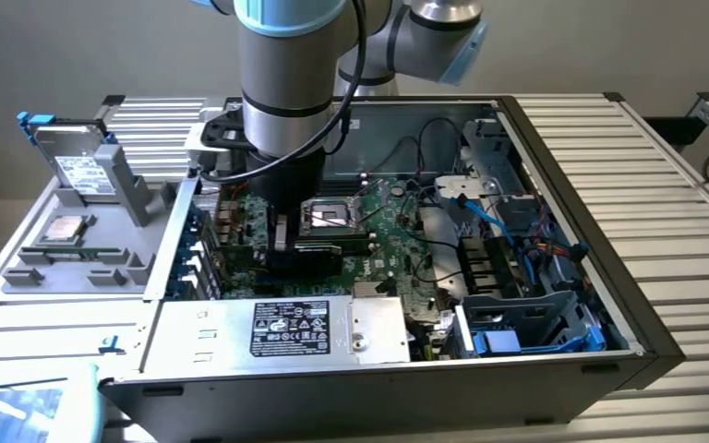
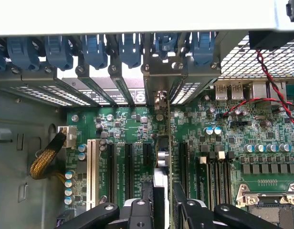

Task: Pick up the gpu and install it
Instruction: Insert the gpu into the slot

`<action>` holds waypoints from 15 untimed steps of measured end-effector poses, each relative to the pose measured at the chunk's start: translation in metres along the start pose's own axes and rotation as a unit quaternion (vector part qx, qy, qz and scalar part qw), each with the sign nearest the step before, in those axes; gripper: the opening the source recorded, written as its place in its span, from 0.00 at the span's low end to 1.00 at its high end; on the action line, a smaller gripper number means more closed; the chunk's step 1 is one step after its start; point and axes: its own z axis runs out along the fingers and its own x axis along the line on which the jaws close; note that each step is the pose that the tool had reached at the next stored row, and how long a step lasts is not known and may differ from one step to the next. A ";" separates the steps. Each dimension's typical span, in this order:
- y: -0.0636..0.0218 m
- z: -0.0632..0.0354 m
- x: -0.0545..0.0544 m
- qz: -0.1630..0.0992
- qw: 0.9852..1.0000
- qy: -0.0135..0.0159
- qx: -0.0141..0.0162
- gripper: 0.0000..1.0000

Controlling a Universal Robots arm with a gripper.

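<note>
Here the gripper (image 2: pixel 162 202) reaches down into the open computer case (image 1: pixel 576 277), its black fingers (image 2: pixel 148 200) clenched on the gpu (image 2: pixel 162 157), which stands on edge over the motherboard (image 2: pixel 233 143) among the black expansion slots. In the exterior view, the arm stands at the frame's centre, with a hard drive (image 1: pixel 81 171) at the upper left.

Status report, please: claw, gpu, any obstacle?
Claw shut on gpu. Gpu edge-on at motherboard slots; seated or not, cannot tell. Nothing seen blocking.
</note>
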 end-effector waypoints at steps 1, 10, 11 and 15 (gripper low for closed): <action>0.0000 0.0000 0.000 0.000 1.000 0.000 0.000 0.27; 0.0000 0.0000 0.000 0.000 1.000 0.000 0.000 0.27; 0.0000 0.0000 0.000 0.000 1.000 0.000 0.000 0.27; 0.0000 0.0000 0.000 0.000 1.000 0.000 0.000 0.27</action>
